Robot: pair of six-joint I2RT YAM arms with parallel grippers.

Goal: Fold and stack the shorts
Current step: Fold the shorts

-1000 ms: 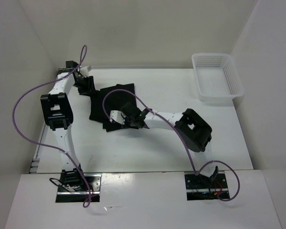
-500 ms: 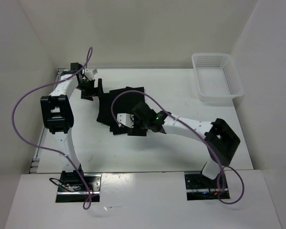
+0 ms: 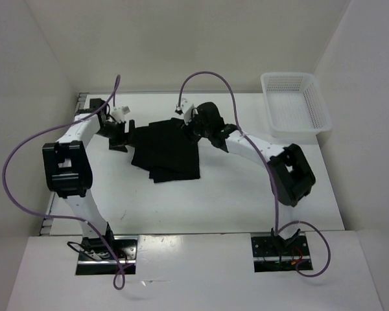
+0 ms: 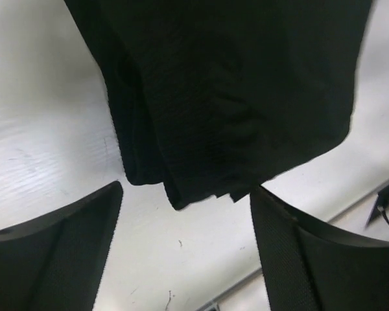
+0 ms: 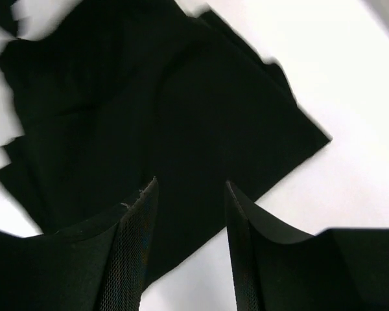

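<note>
The black shorts lie folded in a compact pile on the white table, left of centre. My left gripper sits at the pile's left edge. In the left wrist view the left gripper is open, only bare table between its fingers and the shorts' corner just ahead. My right gripper hovers over the pile's far right corner. In the right wrist view the right gripper is open above the shorts, gripping nothing.
A white mesh basket stands at the table's far right corner. Walls close in the table on the left, back and right. Purple cables loop above both arms.
Both grippers opened and let go of the shorts. The right arm swung from the pile's near side to its far right corner. The shorts shifted right and now lie flatter.
</note>
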